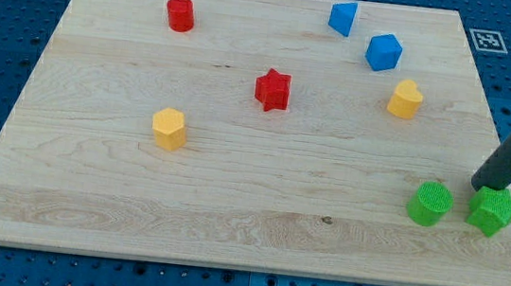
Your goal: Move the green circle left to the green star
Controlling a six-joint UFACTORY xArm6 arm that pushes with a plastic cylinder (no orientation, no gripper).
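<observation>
The green circle (pixel 430 202) sits near the board's lower right corner. The green star (pixel 494 210) lies just to its right, a small gap apart, close to the board's right edge. My dark rod comes in from the upper right, and my tip (pixel 478 186) rests just above the star's upper left point, between the two green blocks and slightly nearer the star. It looks as if it touches the star's top edge.
The wooden board (pixel 229 216) holds a red circle (pixel 181 13), a red star (pixel 272 90), a yellow hexagon (pixel 169 128), a yellow heart-like block (pixel 405 99), a blue cube (pixel 384 52) and a blue triangle-like block (pixel 343 18). Blue pegboard surrounds the board.
</observation>
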